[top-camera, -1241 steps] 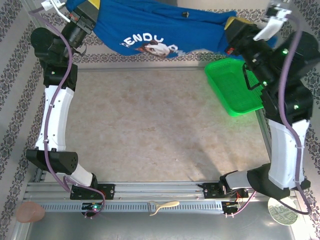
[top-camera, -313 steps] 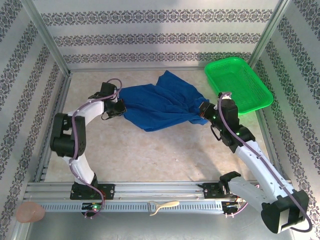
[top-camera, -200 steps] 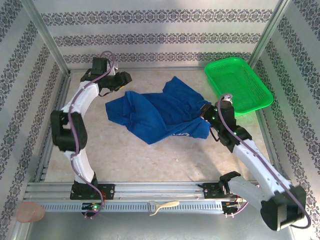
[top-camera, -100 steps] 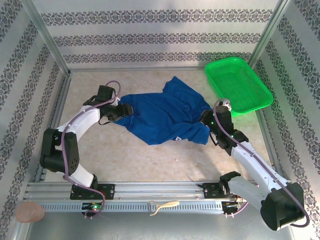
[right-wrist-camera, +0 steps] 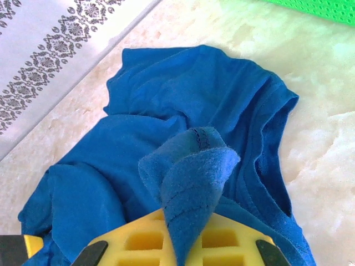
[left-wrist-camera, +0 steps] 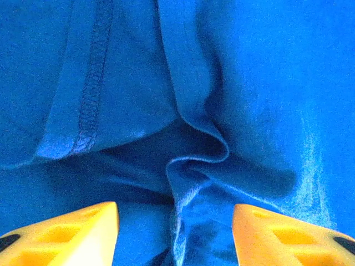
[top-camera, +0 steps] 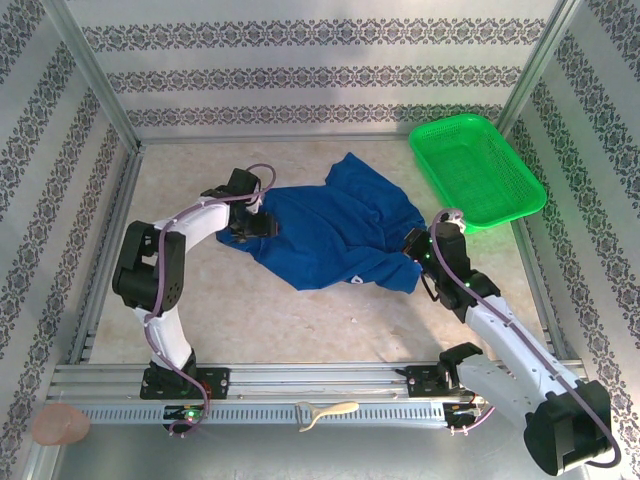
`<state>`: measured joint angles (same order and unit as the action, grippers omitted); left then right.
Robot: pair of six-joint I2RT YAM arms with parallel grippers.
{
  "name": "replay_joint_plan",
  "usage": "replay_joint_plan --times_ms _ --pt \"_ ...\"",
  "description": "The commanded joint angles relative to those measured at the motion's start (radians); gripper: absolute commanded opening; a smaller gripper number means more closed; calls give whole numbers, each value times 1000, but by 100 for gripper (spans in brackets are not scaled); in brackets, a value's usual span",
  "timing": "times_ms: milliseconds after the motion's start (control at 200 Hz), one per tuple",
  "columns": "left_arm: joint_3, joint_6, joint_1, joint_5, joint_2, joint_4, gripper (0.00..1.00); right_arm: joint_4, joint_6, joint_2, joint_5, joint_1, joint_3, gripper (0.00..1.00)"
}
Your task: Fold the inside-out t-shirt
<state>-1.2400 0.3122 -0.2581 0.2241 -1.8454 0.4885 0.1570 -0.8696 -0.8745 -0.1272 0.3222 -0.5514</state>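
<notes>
Top external — blue t-shirt (top-camera: 330, 225), white lettering (top-camera: 354, 279) unreadable; left fingers (left-wrist-camera: 72, 233) apart, right fingers (right-wrist-camera: 138, 242) clamped on it.

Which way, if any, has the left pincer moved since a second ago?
Yes: left pincer came away from the back wall, onto the t-shirt.

So besides the main action there's a bright green mesh basket (top-camera: 478, 170) sitting empty at the far right corner of the beige marbled bench (top-camera: 300, 320), with its edge poking into the top of the right wrist view too (right-wrist-camera: 321, 8). Striped white walls (top-camera: 320, 70) with a dark floral pattern box the bench in on the left, far and right sides. Along the near edge runs a metal rail (top-camera: 320, 385), with a small cream curved thing (top-camera: 327, 411) lying just in front of it and a pinkish round blob (top-camera: 60, 424) off at the near left corner.
</notes>
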Motion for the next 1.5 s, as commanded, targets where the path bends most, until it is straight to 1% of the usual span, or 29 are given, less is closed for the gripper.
replay_joint_plan --times_ms 0,180,390,455,495,525,585,709,749,754,759,769,774,779,789,799,804,809,814,819,834,839,859,899,1039,1179,1324,1434,1499 --pt "-37 -34 0 -11 -25 33 53 8 -16 20 -19 -9 17 0" --pt "-45 -28 -2 10 -53 30 49 9 -21 29 -20 -9 24 0" --pt "-15 -12 -2 41 -61 -3 39 19 -24 50 -19 -9 34 0" --pt "-7 -9 -1 45 -59 -15 31 28 -25 60 -22 -9 37 0" --pt "-6 -10 -1 50 -57 -24 25 35 -24 69 -23 -9 39 0" --pt "-6 -9 -2 53 -54 -30 18 41 -25 76 -23 -9 42 0" --pt "-9 -6 0 58 -34 -33 0 55 -27 94 -20 -9 47 0" --pt "9 15 18 86 104 -16 0 120 -33 165 4 -7 66 1" --pt "24 26 29 111 181 -1 0 156 -35 197 17 -6 76 14" --pt "28 28 31 114 191 1 0 165 -37 209 17 -4 79 18" --pt "32 30 32 116 201 2 0 165 -37 209 17 -4 79 18" --pt "40 33 32 119 223 4 0 183 -41 225 18 -1 83 23" --pt "44 34 32 122 232 6 0 183 -41 225 18 -1 83 23" --pt "48 36 34 124 244 6 0 193 -46 235 19 1 86 27" --pt "58 38 36 129 266 8 0 200 -47 241 18 1 88 28" --pt "67 41 38 132 289 10 0 216 -54 256 17 4 92 33" --pt "71 42 38 134 299 12 0 216 -54 256 17 4 92 33" --pt "77 44 39 135 311 13 0 229 -58 268 18 5 95 38" --pt "81 45 39 137 323 15 0 229 -58 268 18 5 95 38" --pt "86 46 39 138 334 17 0 239 -61 278 18 7 96 41" --pt "102 49 39 142 369 21 0 251 -64 289 17 8 99 43" --pt "107 50 39 142 380 23 0 261 -67 300 16 10 100 47" --pt "127 53 40 145 427 33 0 286 -74 322 13 15 103 51" --pt "170 64 41 145 514 58 0 335 -84 363 -2 26 102 55" --pt "364 134 48 87 823 113 0 466 -106 450 -70 59 90 57" --pt "557 228 61 7 1021 142 0 496 -66 398 -85 60 74 57" --pt "718 327 62 -18 1103 116 0 493 53 215 -106 58 28 59" --pt "758 345 61 -11 1093 102 0 484 124 91 -158 37 -12 66" --pt "762 340 61 -11 1084 103 0 455 152 46 -154 6 -29 69"
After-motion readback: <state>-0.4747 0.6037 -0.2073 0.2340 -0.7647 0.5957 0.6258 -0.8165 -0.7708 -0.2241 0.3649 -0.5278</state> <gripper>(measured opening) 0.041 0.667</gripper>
